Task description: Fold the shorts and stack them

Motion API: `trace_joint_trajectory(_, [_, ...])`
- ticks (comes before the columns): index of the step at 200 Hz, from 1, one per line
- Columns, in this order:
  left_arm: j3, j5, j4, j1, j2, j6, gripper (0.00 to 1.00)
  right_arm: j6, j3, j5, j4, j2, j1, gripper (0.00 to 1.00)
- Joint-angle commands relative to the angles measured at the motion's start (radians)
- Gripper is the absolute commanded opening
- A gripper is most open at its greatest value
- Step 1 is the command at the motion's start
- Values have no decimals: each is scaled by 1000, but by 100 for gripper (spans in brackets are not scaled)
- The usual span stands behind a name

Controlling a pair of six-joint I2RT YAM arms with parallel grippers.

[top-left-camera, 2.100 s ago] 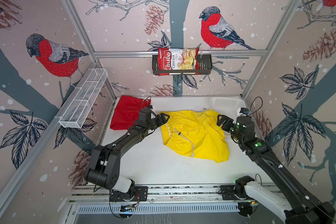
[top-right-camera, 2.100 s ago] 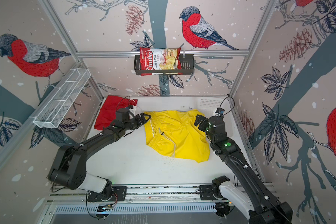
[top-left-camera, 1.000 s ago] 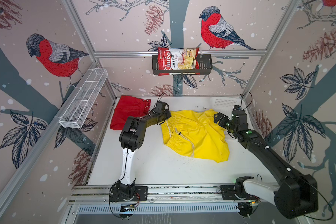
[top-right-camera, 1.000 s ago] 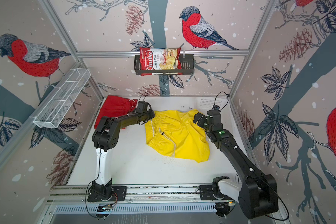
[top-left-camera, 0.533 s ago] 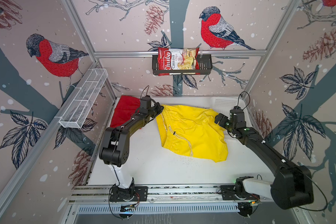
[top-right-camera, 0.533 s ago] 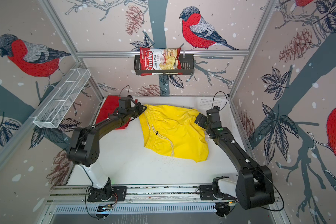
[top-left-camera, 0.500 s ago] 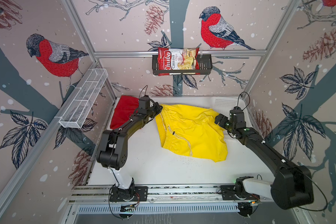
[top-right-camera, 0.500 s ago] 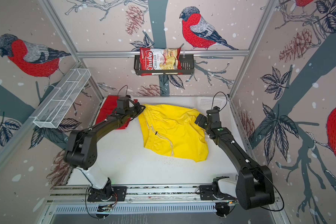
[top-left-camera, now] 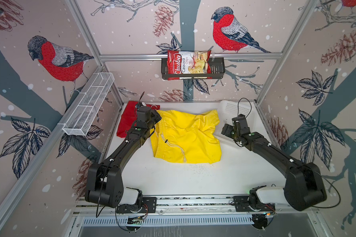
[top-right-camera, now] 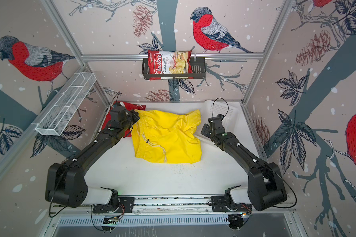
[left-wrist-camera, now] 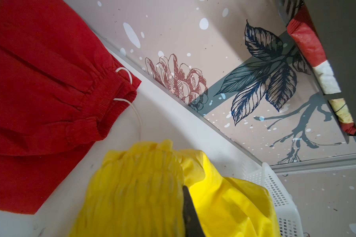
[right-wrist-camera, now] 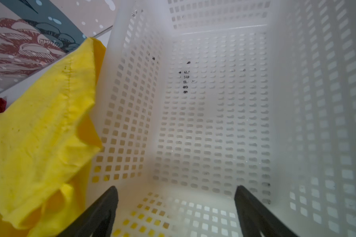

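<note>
At the far left, one white wire rack (top-left-camera: 88,102) hung on the side wall, outside the work. Beside it, in the back left corner of the worktop (top-left-camera: 173,180), the red shorts (top-left-camera: 126,123) lay flat and apart, probably parked there as the base of the stack. Next came the left end effector (top-left-camera: 157,117), pressed together on the gathered waistband corner of the yellow shorts (top-left-camera: 186,137). The pinch sat at a corner, presumably so that the cloth could be drawn taut or carried over in a fold. The yellow shorts lay mid-worktop, spread but rumpled, drawstring uppermost, with their right hem against the wall of the white basket (top-left-camera: 233,108), as the right wrist view showed. Above the middle, one chips bag (top-left-camera: 188,64) stood in one black wall shelf (top-left-camera: 217,68), no part of the task. At the right, the right end effector (right-wrist-camera: 176,191) pointed into the basket with its jaws spread and nothing between them, seemingly placed to take the free hem. Count: two pairs of shorts, one red and one yellow; two end effectors; one basket; one rack; one bag.
</note>
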Motion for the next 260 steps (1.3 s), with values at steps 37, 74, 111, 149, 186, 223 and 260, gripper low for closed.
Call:
trace_joint_trajectory(37, [2,11,13,2,23,-2,0,56,-107,74,-75,-95,-120,82])
trace_joint_trajectory(74, [1,70,29,2,54,-18,0,-41,-50,103,-48,-37,-312,85])
trace_joint_trajectory(111, [5,153,41,1,95,-28,0,-58,123,2,-97,68,-425,84])
trace_joint_trajectory(149, [1,180,56,1,108,-40,0,-82,193,-73,-10,75,-187,84])
trace_joint_trajectory(186, [-5,195,55,-3,99,-42,0,-140,263,-7,4,227,-4,85])
trace_joint_trajectory(223, [-17,204,47,-8,91,-45,0,-175,419,153,-141,460,28,77])
trace_joint_trajectory(260, [-18,217,48,-12,95,-52,0,-312,457,220,-72,547,39,29])
